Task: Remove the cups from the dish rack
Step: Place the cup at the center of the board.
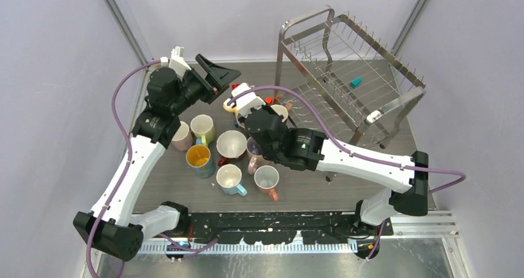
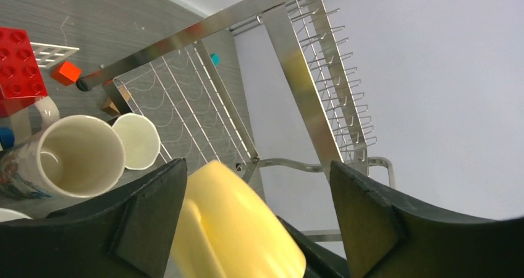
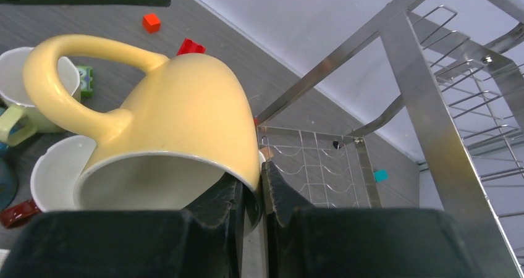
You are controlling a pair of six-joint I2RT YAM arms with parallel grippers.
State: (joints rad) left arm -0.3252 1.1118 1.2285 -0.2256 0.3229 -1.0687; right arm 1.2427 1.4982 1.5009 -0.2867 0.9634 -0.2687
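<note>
Yellow cup fills the centre of the right wrist view, tilted, its rim pinched by the right gripper. Left gripper stands wide on either side of it; the rack is upper right in the top view.

I count nine cups from the top view, spread from nine o'clock to the middle of the surface. My right arm covers part of the bunch. One of them is the pale yellow cup, at eleven o'clock. One dish rack stands at one o'clock. From the left wrist view I make four small toy blocks: one red studded brick, one orange-red cube, one wooden piece and one teal piece. I have two tools, the left tool and the right tool.
</note>
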